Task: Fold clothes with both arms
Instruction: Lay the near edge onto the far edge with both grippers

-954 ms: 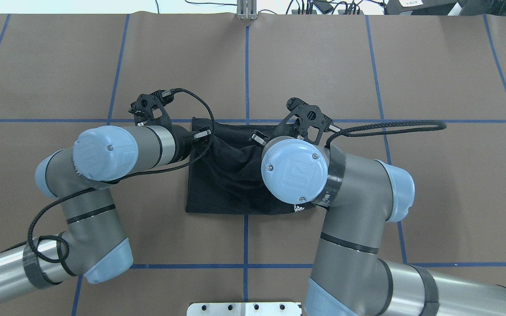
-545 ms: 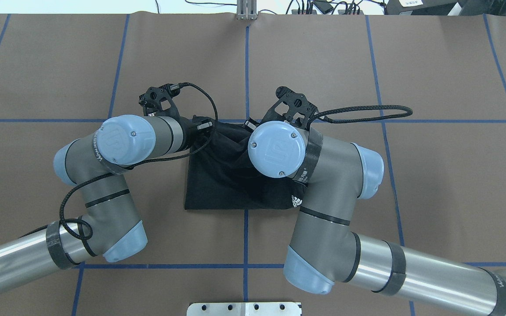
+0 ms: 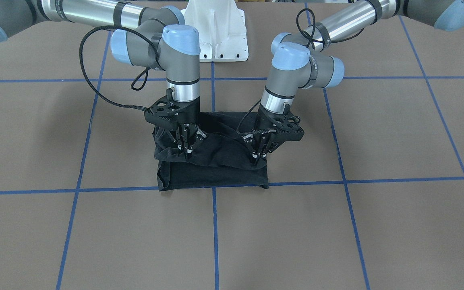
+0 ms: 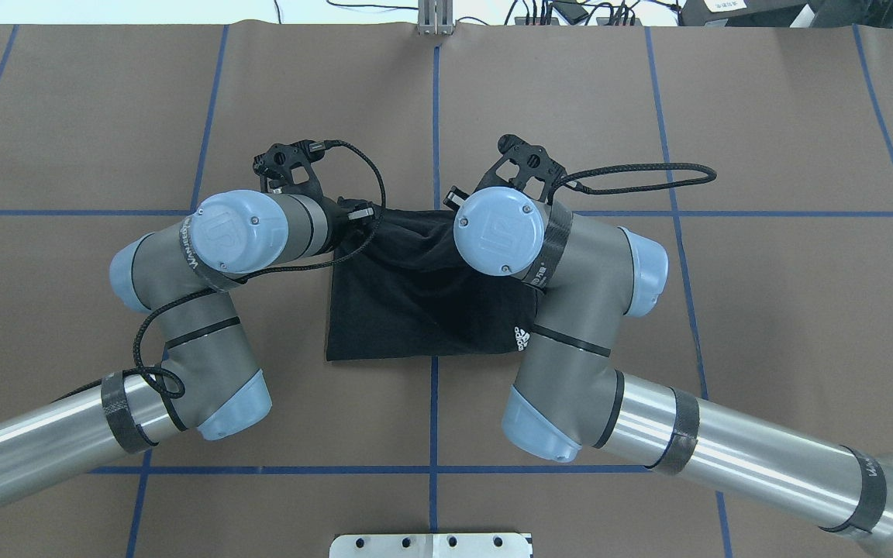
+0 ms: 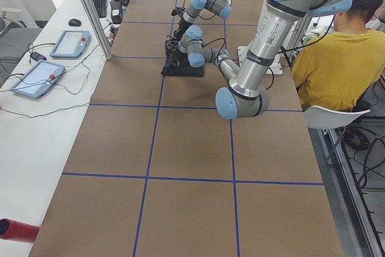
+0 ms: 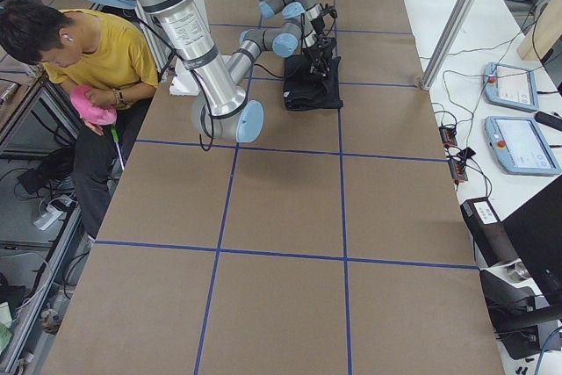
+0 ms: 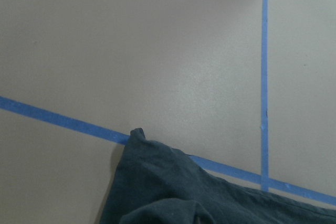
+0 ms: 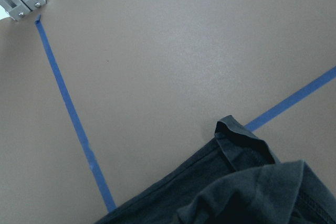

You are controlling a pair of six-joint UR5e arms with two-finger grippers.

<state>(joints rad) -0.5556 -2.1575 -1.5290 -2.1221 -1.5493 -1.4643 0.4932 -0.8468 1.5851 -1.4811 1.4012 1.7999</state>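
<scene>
The black T-shirt (image 3: 216, 169) lies folded on the brown table, with its far edge along a blue tape line (image 4: 408, 306). A small white logo (image 4: 521, 339) shows at its near right corner. In the front-facing view my left gripper (image 3: 258, 156) is shut on a raised fold of cloth at that view's right. At that view's left, my right gripper (image 3: 186, 150) is shut on the same fold. Between them the cloth sags. From overhead both wrists hide the fingers. Each wrist view shows a shirt corner (image 7: 137, 136) (image 8: 241, 135) near the tape.
Blue tape lines (image 4: 435, 116) grid the table. The white base plate (image 3: 216, 36) sits between the arms. A metal post (image 4: 435, 15) stands at the far edge. A seated person in yellow (image 5: 337, 58) is behind the robot. Tablets (image 6: 514, 85) lie on a side bench.
Both grippers have carried the held fold away from the robot, toward the far tape line. The shirt's near edge has slid slightly forward and the white logo shows more fully beside the right arm.
</scene>
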